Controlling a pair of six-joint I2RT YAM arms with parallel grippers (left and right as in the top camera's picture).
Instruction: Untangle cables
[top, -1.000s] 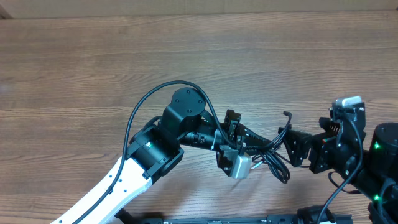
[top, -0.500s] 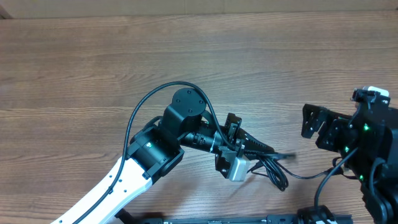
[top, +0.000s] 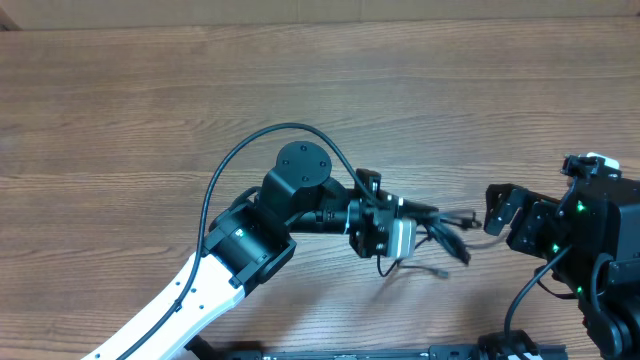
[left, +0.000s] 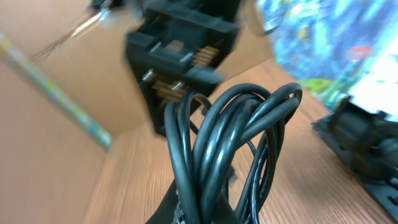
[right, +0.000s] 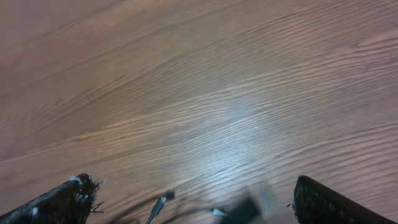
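Several thin black cables (top: 448, 232) hang as a looped bundle from my left gripper (top: 420, 218), which is shut on them high above the table's middle right. In the left wrist view the bundle (left: 227, 143) fills the centre, pinched at the bottom by the left gripper (left: 205, 214). Loose ends trail right and down (top: 438, 270). My right gripper (top: 503, 218) stands open just right of the cable ends, holding nothing. In the right wrist view its fingers (right: 62, 202) are wide apart, with blurred plug ends (right: 163, 204) between them low in the frame.
The wooden table (top: 150, 100) stretches to the left and back. The left arm's own thick black wire (top: 235, 165) arches over its elbow. A black rail (top: 400, 352) runs along the front edge. The right arm's base (top: 610, 260) stands at the far right.
The right gripper left the cables and pulled off to the right, then eased back a little. The left wrist turned a little, swinging the bundle slightly up and to the right.
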